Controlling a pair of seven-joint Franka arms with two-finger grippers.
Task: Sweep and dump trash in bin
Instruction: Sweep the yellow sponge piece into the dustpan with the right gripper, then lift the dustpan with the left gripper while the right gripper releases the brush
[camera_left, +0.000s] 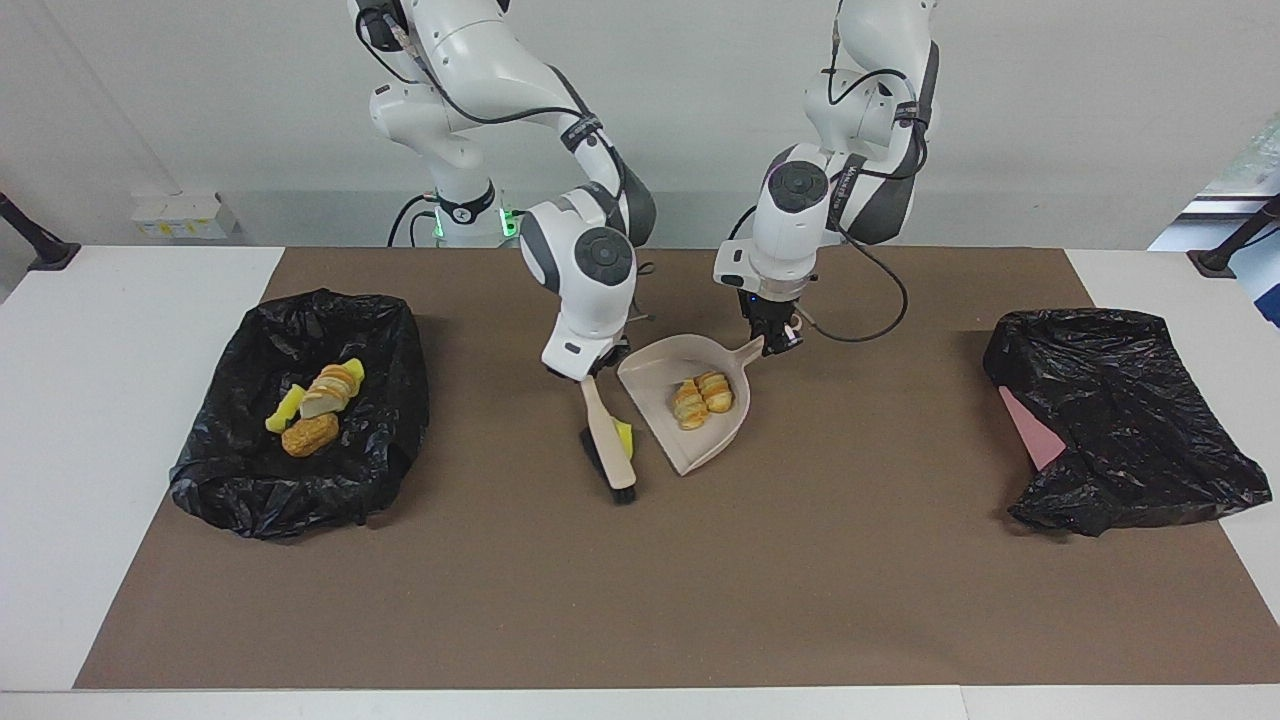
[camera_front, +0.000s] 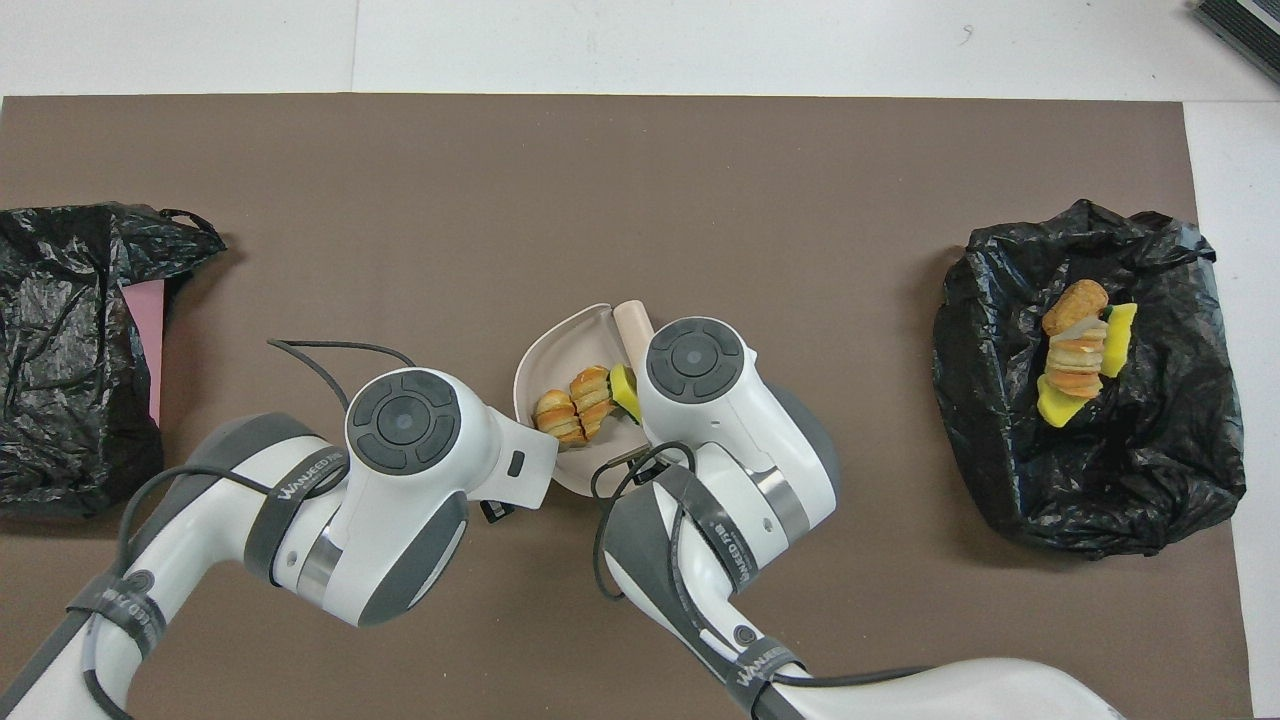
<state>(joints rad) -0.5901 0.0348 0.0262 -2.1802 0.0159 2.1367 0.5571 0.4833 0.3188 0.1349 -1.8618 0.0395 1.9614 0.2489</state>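
Observation:
My left gripper (camera_left: 776, 338) is shut on the handle of the beige dustpan (camera_left: 668, 372), which rests on the brown mat. Two striped bread rolls (camera_left: 703, 398) lie in the pan and also show in the overhead view (camera_front: 575, 405). My right gripper (camera_left: 590, 372) is shut on the beige brush (camera_left: 606, 428), whose bristles touch the mat beside the pan's open edge. A yellow spongy chunk (camera_left: 625, 435) sits between the brush and the pan's open edge, and it shows in the overhead view (camera_front: 626, 390). In the overhead view both grippers are hidden under the arms.
A bin lined with a black bag (camera_left: 400, 400) stands at the right arm's end of the table and holds several trash pieces (camera_left: 320, 405). A crumpled black bag (camera_left: 1120, 420) with a pink sheet (camera_left: 1030, 430) lies at the left arm's end.

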